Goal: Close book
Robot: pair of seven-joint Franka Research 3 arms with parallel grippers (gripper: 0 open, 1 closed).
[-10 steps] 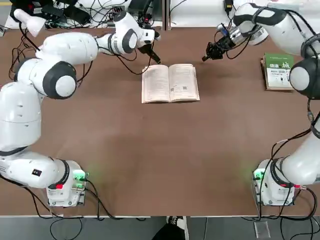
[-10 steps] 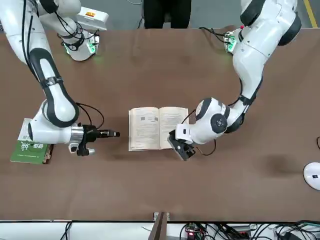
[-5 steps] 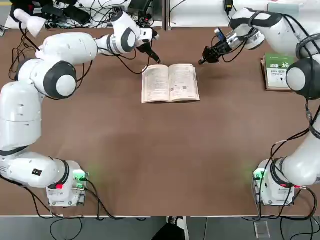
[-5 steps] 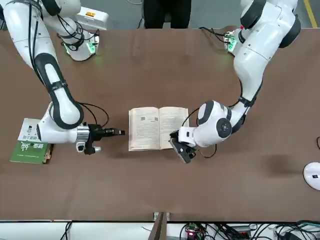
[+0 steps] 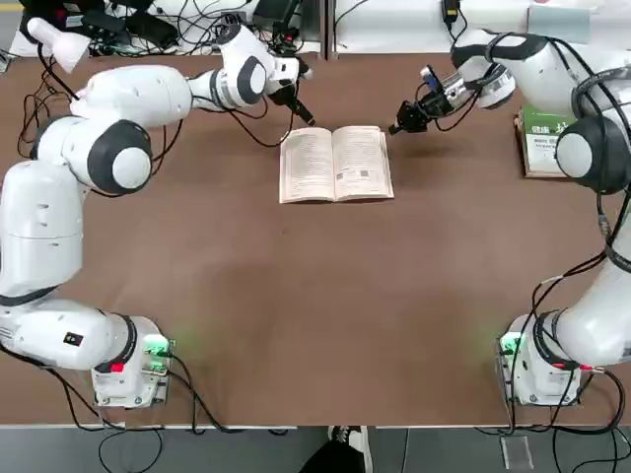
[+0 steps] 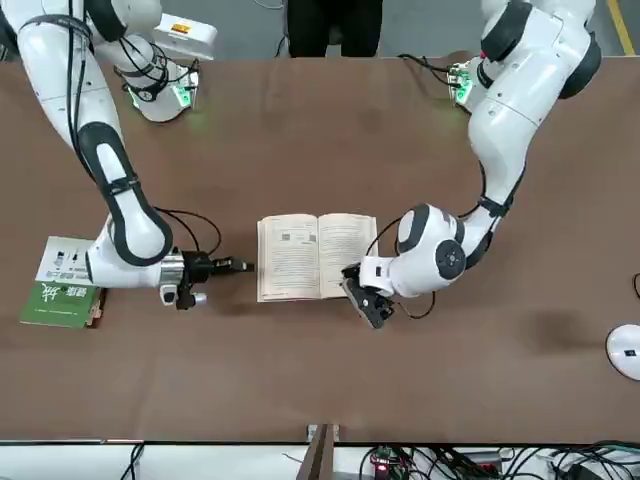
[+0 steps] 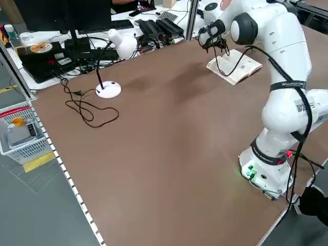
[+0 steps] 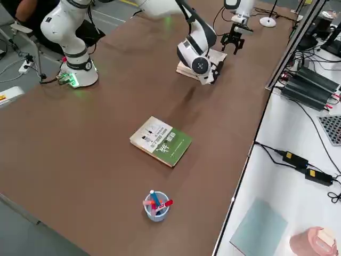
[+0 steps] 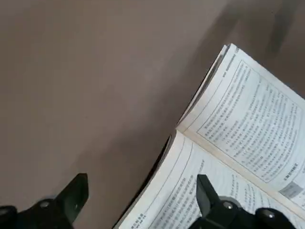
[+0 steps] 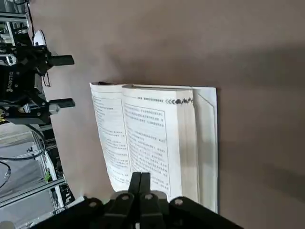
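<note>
The open paperback lay face up on the bench, near its far edge, between the two arms. The right gripper was just beside the right-hand page as the robot saw it, its jaws shut together with nothing in them. The left gripper hung over the other side, jaws wide apart and gripping nothing. To do this well, I judged, the closed right tip wanted to go low, slip beneath the outer edge of the cover and lift before sweeping across; pressing from above would only flatten or crumple pages. The left gripper seemed the chief obstacle, since a cover swung over might strike it, so it needed room or a light hold on its own side. The green-covered book and the cup of markers sat well off on the robot's right, unlikely to interfere. A white lamp base and its loose cable were away to the left.
</note>
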